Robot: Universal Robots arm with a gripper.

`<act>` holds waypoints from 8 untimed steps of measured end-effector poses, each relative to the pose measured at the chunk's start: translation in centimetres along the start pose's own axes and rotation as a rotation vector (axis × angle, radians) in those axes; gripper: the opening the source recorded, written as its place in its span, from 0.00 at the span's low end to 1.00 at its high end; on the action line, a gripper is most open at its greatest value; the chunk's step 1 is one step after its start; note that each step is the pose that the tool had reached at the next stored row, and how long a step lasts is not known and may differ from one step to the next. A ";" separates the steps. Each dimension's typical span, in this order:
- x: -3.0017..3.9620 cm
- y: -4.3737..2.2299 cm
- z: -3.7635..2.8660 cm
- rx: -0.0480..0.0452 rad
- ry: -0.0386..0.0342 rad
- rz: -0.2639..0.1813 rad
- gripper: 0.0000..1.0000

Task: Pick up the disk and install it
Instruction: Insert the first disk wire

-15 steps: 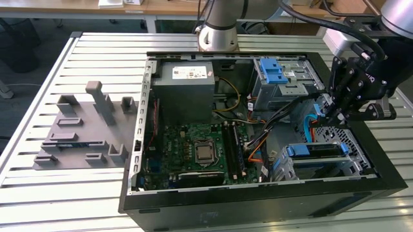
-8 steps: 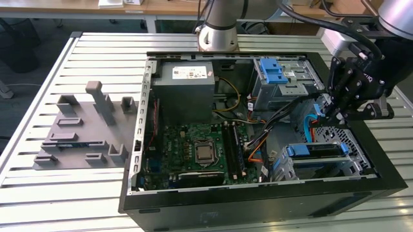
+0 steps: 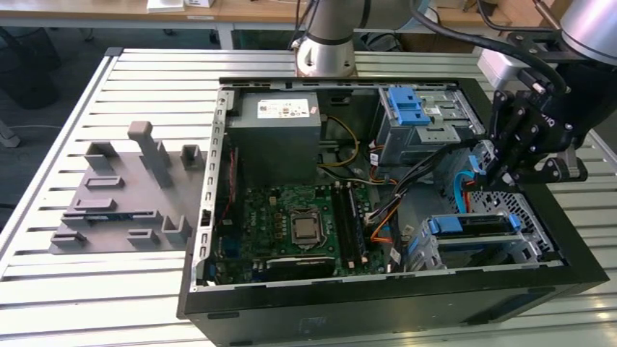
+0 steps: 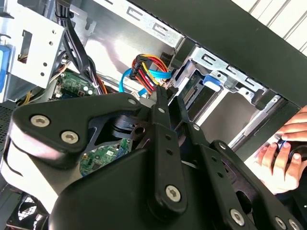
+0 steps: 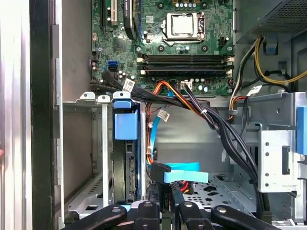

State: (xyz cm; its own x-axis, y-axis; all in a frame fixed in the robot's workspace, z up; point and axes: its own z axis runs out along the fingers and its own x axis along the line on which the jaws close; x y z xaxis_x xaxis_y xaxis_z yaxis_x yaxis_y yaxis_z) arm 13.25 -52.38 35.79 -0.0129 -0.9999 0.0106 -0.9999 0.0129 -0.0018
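Hovering my black gripper (image 3: 501,170) inside the open black computer case (image 3: 579,246), fingers closed on a cable connector, I judge the silver disk with blue rails (image 3: 469,225) seated in its bay; withdrawing needs care near cables.

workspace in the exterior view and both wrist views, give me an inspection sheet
surface: slatted metal table carrying the open computer case.
job's things: disk with blue rails sits in the drive cage.
clutter: grey fixture block beside the case.
grippers: gripper hovers over the case above the cage, holding a cable connector between its fingers.
cables: blue data cable and bundled black cables cross the bay.
surroundings: a person's hand outside the case; desk behind.
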 end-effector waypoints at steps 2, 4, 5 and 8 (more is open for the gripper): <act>0.00 0.00 0.07 0.0003 0.0009 0.000 0.24; 0.00 0.00 0.12 0.0003 0.0014 0.000 0.24; 0.00 0.00 0.12 0.0004 0.0014 0.000 0.22; 0.00 0.00 0.14 0.0003 0.0012 0.000 0.16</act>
State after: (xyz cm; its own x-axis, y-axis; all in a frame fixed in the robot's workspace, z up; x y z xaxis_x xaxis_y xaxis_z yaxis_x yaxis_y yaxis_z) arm 13.25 -52.38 35.65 -0.0129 -0.9998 0.0118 -0.9999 0.0129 -0.0021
